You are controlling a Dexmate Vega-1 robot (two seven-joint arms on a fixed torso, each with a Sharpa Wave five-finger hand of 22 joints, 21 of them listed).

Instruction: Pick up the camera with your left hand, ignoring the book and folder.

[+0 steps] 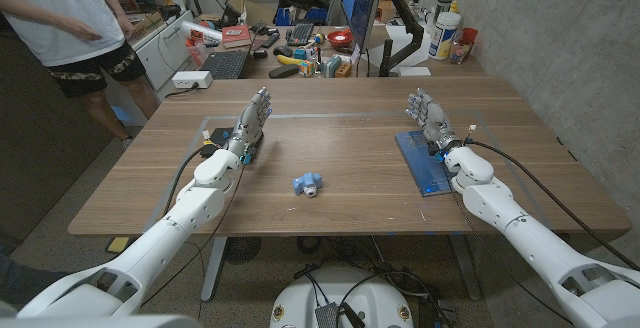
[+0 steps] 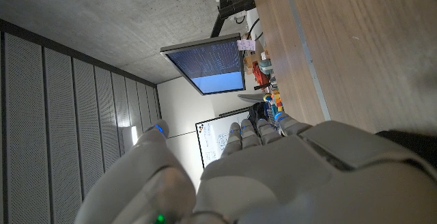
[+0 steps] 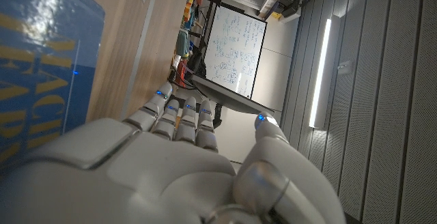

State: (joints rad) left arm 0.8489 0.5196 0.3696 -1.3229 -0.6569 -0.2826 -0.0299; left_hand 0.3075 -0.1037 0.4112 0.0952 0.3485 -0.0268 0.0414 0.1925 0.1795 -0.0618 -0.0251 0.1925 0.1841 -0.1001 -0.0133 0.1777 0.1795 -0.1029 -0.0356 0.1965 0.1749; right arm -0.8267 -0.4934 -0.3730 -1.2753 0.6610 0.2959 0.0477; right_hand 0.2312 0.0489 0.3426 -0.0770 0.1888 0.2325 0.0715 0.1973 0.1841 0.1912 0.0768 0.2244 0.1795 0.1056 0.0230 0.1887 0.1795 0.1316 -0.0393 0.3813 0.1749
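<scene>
The camera (image 1: 308, 184), small and blue, lies on the bench (image 1: 350, 148) to the right of the left robot hand (image 1: 251, 124) and nearer the robot. Its long axis runs roughly crosswise. The left robot hand is the nearer one, open and holding nothing. The right robot hand (image 1: 430, 118), also open, stands over the blue book (image 1: 425, 163).

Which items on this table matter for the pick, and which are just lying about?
Belong to the job:
- small blue camera, mid-table
- left hand, empty, fingers apart

Just lying about:
- blue book under the right hand
- folder under the left hand
- clutter on the far desk
</scene>
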